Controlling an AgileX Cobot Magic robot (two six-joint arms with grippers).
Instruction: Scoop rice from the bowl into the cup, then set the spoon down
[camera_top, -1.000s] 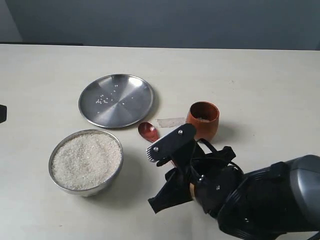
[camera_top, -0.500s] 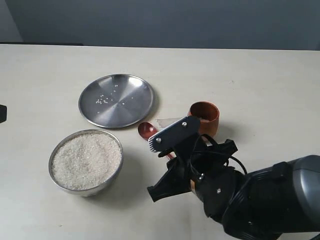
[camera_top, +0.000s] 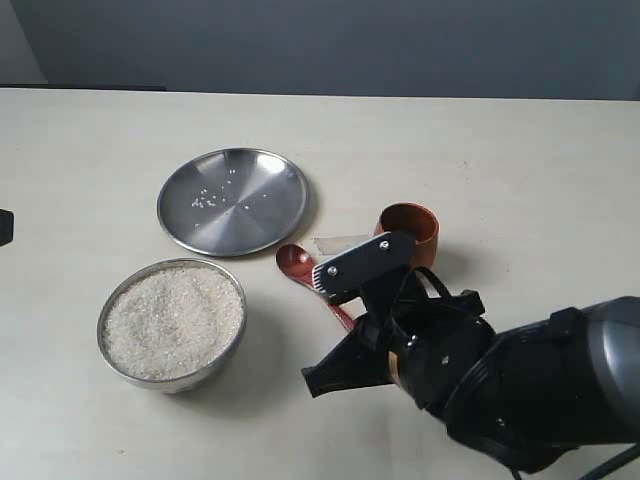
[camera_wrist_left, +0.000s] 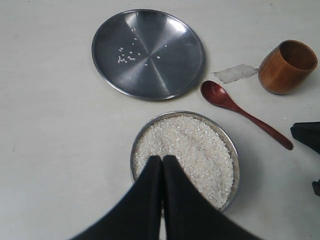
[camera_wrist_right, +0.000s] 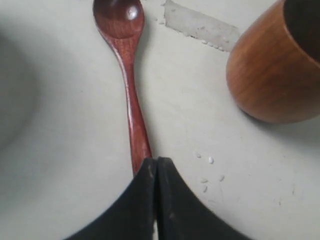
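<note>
The reddish-brown wooden spoon lies on the table between the steel bowl of white rice and the wooden cup. My right gripper is down at the end of the handle, shut just above it, its two fingers meeting over the tip, which they hide. The spoon still rests flat, its oval bowl empty. The cup stands upright beside it. My left gripper is shut and empty, hovering high to the left of the bowl.
A flat steel plate with a few stray grains lies behind the bowl. A small strip of tape is stuck to the table by the cup. Loose grains lie next to my right fingers.
My right gripper went from partly open to shut over the spoon's handle and shifted slightly toward the cup. The spoon, bowl and cup have not moved.
</note>
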